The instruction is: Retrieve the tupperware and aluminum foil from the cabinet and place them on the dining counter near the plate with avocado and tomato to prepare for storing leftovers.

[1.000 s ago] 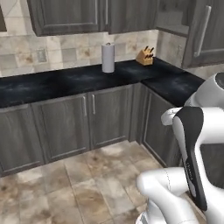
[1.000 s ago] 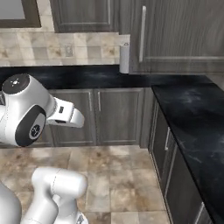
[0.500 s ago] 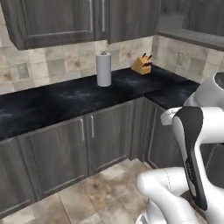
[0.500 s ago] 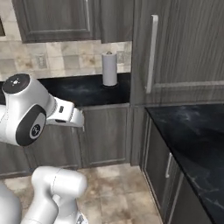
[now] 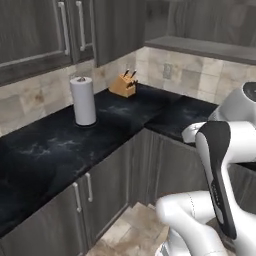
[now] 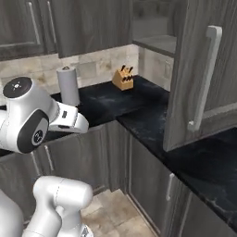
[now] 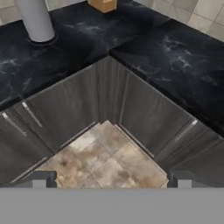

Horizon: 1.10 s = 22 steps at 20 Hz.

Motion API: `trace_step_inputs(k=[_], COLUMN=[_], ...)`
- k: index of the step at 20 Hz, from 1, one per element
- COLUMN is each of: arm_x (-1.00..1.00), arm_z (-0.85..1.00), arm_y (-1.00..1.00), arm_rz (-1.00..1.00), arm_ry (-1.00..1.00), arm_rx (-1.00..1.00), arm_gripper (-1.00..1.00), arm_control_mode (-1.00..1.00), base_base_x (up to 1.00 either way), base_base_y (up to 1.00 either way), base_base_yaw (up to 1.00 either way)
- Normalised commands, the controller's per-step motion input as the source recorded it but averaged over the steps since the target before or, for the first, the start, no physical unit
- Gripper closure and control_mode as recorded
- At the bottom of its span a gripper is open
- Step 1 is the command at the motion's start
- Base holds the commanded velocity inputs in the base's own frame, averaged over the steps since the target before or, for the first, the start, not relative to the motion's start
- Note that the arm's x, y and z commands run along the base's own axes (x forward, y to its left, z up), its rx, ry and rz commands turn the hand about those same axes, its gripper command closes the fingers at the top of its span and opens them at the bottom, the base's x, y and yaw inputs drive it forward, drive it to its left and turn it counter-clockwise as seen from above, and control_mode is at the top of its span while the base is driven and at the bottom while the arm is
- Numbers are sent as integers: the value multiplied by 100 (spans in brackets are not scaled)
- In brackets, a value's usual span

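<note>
1. Kitchen corner: my pincer (image 7: 109, 178) hangs with its fingertips (image 7: 40, 178) spread wide apart and empty, above the beige tiled floor (image 7: 103, 157) where two runs of dark grey base cabinets (image 7: 92, 103) meet.
2. Farther back, a black marble counter (image 5: 55, 150) turns the corner.
3. At its back edge stands a paper towel roll (image 5: 83, 101); a wooden knife block (image 5: 123, 85) sits in the far corner.
4. Beyond, an open wall cabinet (image 6: 159, 34) shows a grey shelf; its contents cannot be made out.
</note>
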Motion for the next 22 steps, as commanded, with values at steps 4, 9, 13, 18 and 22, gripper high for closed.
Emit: trace_step_inputs(k=[4,9,13,18,22], arm_x=[0,0,0,0,0], arm_z=[0,0,0,0,0], arm_y=[0,0,0,0,0], arm_rz=[0,0,0,0,0], arm_ry=[0,0,0,0,0], arm_rx=[0,0,0,0,0], arm_gripper=[-100,-100,-100,-100,-100], arm_control_mode=[100,100,100,100,100], base_base_x=[33,0,6,47,60], base_base_y=[42,29,16,26,54], base_base_yaw=[-69,-69,-69,-57,-39])
